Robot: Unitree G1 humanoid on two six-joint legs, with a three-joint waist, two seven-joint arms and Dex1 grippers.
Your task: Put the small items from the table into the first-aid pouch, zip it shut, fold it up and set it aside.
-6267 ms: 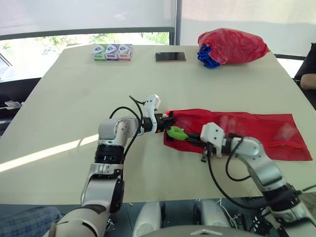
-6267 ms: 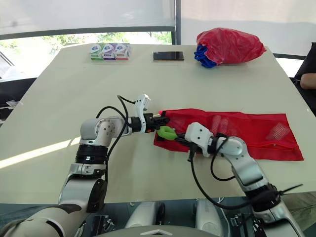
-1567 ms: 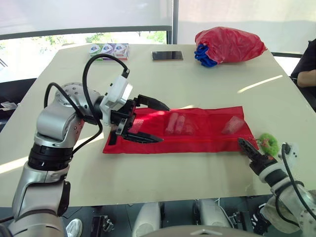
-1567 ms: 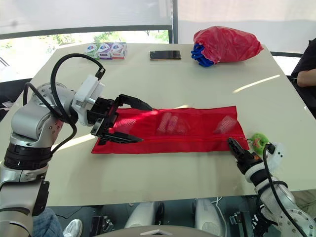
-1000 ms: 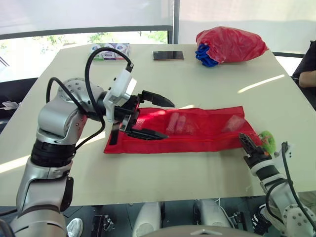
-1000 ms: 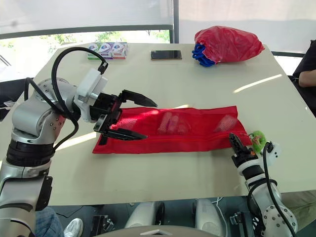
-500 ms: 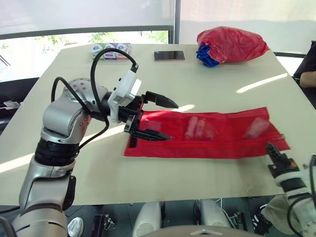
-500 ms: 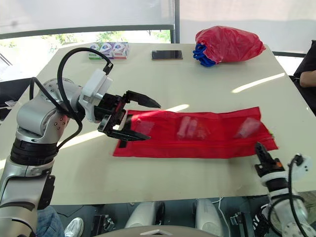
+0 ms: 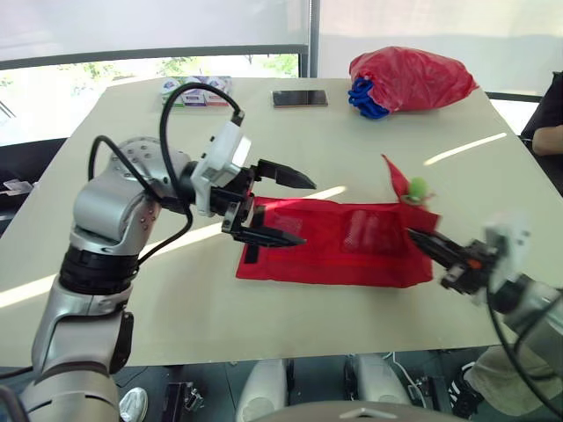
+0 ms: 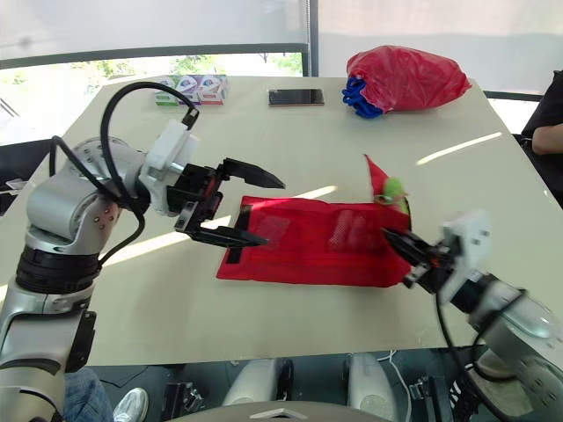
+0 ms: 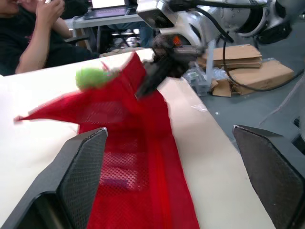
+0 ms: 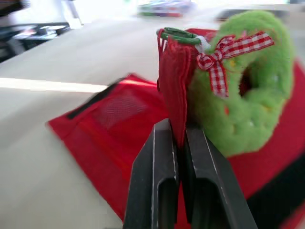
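Found the right fingers pressed together on a gathered fold of the first-aid pouch, just beside the green fuzzy ring with its checked bow. Saw that pinched end held up off the table at right of centre in the head views, with the rest of the pouch lying flat at centre frame and pale small items showing through the mesh.

Judged the step in hand to be the fold, with the zip apparently closed. Unable to confirm the zip line itself.

Recommend carrying the lifted end in a low arc toward frame left, keeping the pinch firm against slippage of the thin fabric. Recommend laying it square over the flat half before any release. Recommend pinning the pouch's left end down meanwhile, to guard against the whole pouch sliding across the smooth table.

Found the left fingers spread wide and holding nothing, poised over the pouch's left end at centre left. Contact with the fabric not confirmable.

Noted, well apart along the upper frame, a stuffed red bag, a phone and a row of small boxes. Noted a person's arm at the right edge.
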